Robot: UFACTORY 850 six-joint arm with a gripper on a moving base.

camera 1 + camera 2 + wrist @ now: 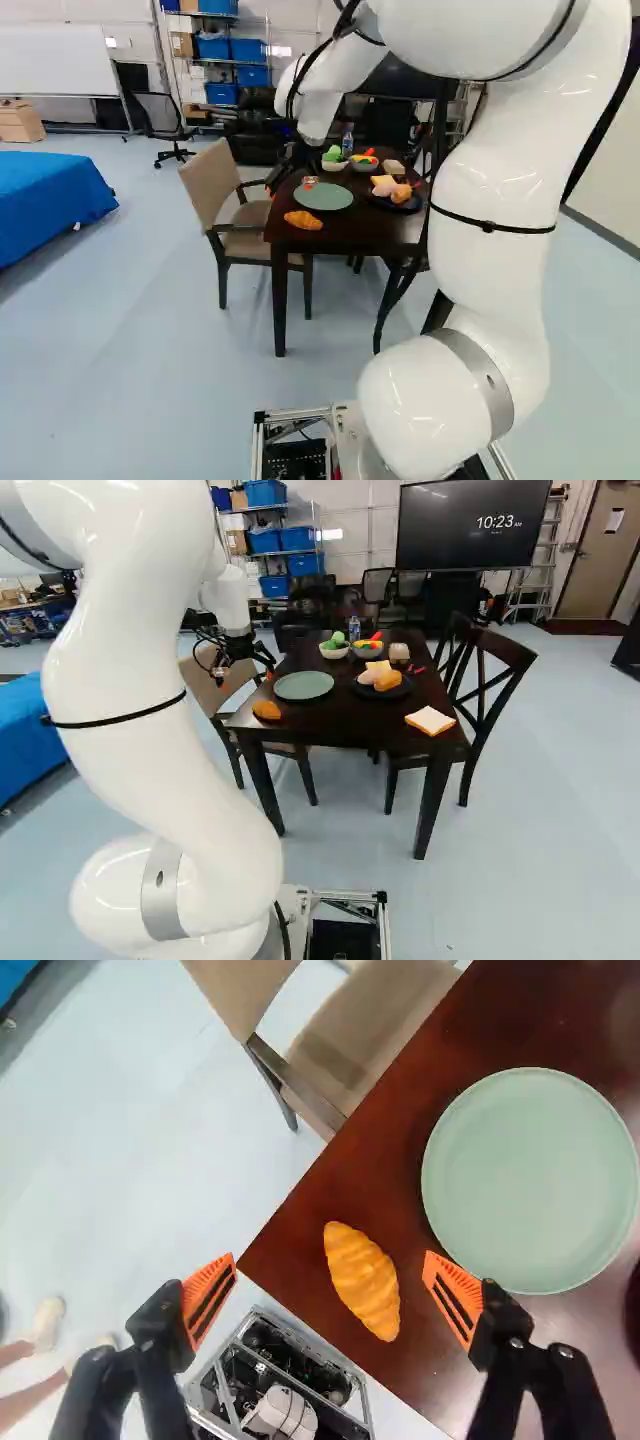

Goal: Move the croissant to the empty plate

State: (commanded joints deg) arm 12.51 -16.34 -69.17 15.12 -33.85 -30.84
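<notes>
My gripper [245, 670] hangs by the table's chair side in the right base view. In the wrist view the gripper [330, 1265] is open, with nothing held. The orange-brown croissant [362, 1278] lies on the dark table near its corner, seen below and between the spread fingers, closer to the one on the plate's side. Beside it, a small gap away, is the empty pale green plate [530, 1180]. The left base view shows the croissant [303, 220] at the near table edge and the plate [323, 196] just behind it.
A dark plate [406, 688] with food stands right of the green plate; two bowls [333, 650] [367, 649] and a bottle [354, 629] are farther back. A bread slice [430, 720] lies at the near right. Chairs [220, 180] [490, 695] flank the table.
</notes>
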